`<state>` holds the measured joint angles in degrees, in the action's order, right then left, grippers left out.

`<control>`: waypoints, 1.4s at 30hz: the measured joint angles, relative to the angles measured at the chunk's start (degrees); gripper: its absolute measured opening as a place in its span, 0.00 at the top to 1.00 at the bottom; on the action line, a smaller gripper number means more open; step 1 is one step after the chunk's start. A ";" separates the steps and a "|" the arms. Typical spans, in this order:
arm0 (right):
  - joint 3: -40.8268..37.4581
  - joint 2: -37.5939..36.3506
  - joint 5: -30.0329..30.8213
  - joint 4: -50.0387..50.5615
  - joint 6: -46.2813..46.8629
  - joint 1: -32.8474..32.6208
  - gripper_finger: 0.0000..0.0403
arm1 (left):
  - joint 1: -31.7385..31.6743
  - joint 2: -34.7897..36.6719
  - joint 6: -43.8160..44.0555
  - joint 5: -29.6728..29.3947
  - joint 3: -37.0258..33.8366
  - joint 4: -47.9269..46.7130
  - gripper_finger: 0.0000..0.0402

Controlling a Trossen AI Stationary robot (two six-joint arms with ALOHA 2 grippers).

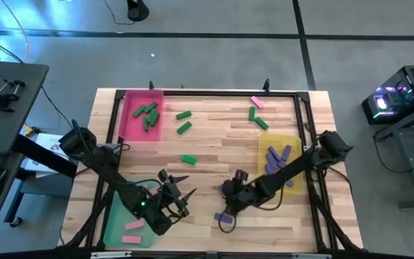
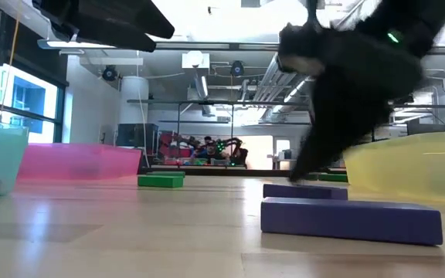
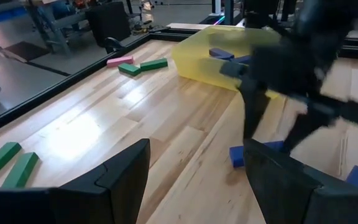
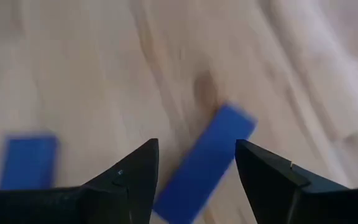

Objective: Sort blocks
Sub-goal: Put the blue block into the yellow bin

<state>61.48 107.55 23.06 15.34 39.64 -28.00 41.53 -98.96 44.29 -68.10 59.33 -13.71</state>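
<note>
Green tray (image 1: 118, 229) at the near left holds pink blocks (image 1: 133, 232), and the left gripper (image 1: 181, 198) hovers just beside it, fingers (image 3: 127, 171) spread wide on nothing. Far left, the pink tray (image 1: 129, 126) carries green blocks (image 1: 147, 115). Centre-near, the right gripper (image 4: 196, 163) hangs over a purple block (image 4: 205, 162), fingers apart, not gripping. Right, the yellow tray (image 1: 293, 144) holds purple blocks (image 1: 277, 155).

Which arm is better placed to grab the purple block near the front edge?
Right. Its hand hangs open directly over a purple block, fingers either side. The left hand, also open, is by the green tray.
</note>
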 joint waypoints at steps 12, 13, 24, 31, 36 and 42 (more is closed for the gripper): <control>0.15 4.88 4.20 1.50 -1.08 -0.19 0.61 | -1.56 0.02 0.02 1.55 -0.02 -0.14 0.39; 0.15 4.90 3.91 1.50 -1.31 -0.19 0.65 | -1.56 0.02 0.03 1.56 -0.02 -0.13 0.39; -0.30 -4.43 14.04 14.19 2.85 -4.17 0.82 | -1.54 0.04 0.49 1.57 -0.77 -0.09 0.39; -0.32 -18.67 21.67 45.30 27.77 -10.52 0.82 | -1.54 0.08 2.10 2.17 -1.66 0.23 0.39; -6.97 -27.24 17.01 55.47 42.84 -11.75 0.82 | -1.54 0.07 2.09 2.00 -1.66 0.31 0.39; -25.38 -39.57 8.99 38.29 44.65 -7.09 0.82 | -1.69 0.07 2.03 1.98 -1.66 0.27 0.39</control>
<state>36.10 67.98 32.05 53.63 84.29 -35.09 39.84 -98.89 46.32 -66.13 57.67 -13.43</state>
